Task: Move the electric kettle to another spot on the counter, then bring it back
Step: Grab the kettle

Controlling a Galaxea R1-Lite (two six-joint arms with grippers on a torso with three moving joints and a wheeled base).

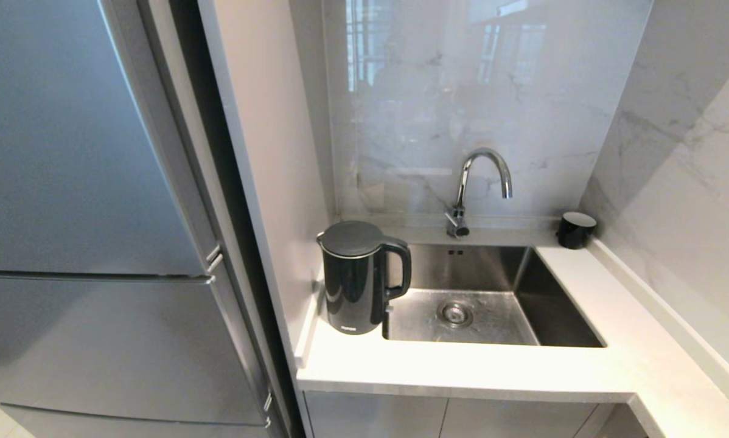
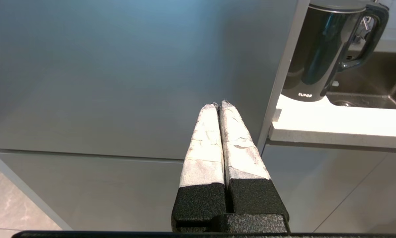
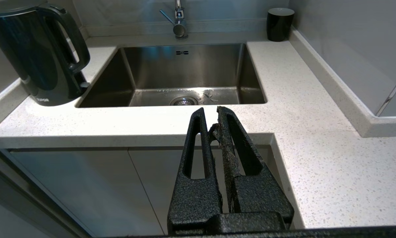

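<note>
Kitchen corner: pale speckled counter with marble-look splashback, grey refrigerator on the left.

Electric kettle: glossy black jug, upright on the counter's left end, between the tall side panel and the sink, close to both. Loop handle faces the sink; flat lid shut. Likely rigid, slick-walled and fairly heavy if filled; contents cannot be seen. Best hold: the handle, not the smooth body.

Sink: stainless basin, nothing in it but the drain; chrome tap behind.

Small black cylinder: back right corner, well apart from the kettle.

Left gripper: fingers pressed together, holding nothing, before the refrigerator front.

Right gripper: fingers nearly together, holding nothing, before the counter's front edge.
</note>
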